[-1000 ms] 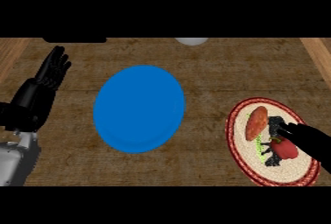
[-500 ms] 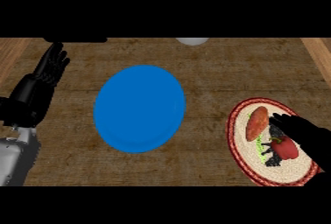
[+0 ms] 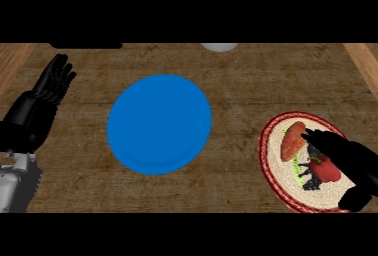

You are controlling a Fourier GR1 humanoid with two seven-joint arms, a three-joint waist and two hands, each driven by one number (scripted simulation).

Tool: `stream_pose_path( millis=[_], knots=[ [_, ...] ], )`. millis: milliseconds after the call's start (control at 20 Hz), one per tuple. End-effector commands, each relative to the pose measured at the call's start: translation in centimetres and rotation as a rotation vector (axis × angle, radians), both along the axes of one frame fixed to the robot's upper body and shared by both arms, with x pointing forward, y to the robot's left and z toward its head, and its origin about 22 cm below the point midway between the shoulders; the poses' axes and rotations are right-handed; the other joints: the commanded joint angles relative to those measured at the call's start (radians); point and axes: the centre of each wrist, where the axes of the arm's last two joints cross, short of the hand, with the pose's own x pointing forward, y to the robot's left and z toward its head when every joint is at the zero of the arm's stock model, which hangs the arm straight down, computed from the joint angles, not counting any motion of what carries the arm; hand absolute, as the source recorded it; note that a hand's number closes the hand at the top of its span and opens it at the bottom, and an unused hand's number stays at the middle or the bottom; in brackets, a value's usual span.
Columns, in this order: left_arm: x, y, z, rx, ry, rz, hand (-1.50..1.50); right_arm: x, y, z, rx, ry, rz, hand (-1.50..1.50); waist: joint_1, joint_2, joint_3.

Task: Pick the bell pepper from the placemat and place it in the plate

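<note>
The red bell pepper [image 3: 325,170] with a green stem lies on the round woven placemat [image 3: 289,185] with a red rim, at the right of the head view. My right hand [image 3: 350,156] comes in from the right edge and lies over the pepper. Its fingers [image 3: 319,138] reach past the pepper's far side, and the thumb [image 3: 354,198] stands apart at the near side. The hand hides part of the pepper and its fingers are not closed round it. The blue plate [image 3: 159,124] sits bare at the centre, well left of the mat.
An elongated orange-red item [image 3: 294,140] lies on the mat's far part, beside the pepper. My left hand [image 3: 46,92] rests open at the left edge, fingers up. A white object [image 3: 219,47] and a dark one [image 3: 86,45] sit at the counter's far edge.
My right hand has crept a little further over the pepper, away from me, and its thumb now shows near the mat's front edge. The pepper and plate have not moved; my left hand has shifted slightly to the left.
</note>
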Motion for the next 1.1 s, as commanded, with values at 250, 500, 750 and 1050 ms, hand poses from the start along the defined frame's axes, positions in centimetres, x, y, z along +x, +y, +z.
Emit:
stream_pose_path(
  millis=[250, 500, 750, 1050],
  knots=[
    [0.0, -1.6, -0.4, 0.008, 0.003, 0.019, 0.00, 0.5, -2.5, -3.9, -0.072, 0.035, -0.016, -1.50, -0.001, 0.000, 0.000],
    [1.7, -1.2, -0.5, 0.011, 0.002, 0.005, 0.00, 1.1, 0.9, -5.7, 0.066, -0.099, 0.055, 1.50, -0.008, 0.001, 0.000],
    [0.7, -0.4, 0.0, 0.000, 0.007, 0.019, 0.00, -0.4, 2.4, -5.2, 0.050, -0.243, -0.101, 1.50, -0.015, -0.004, -0.001],
    [-0.5, 1.0, -1.1, 0.015, 0.009, 0.089, 0.00, -6.1, -1.1, -8.0, -0.068, -0.105, -0.746, 1.50, -0.088, -0.021, -0.007]
  ],
)
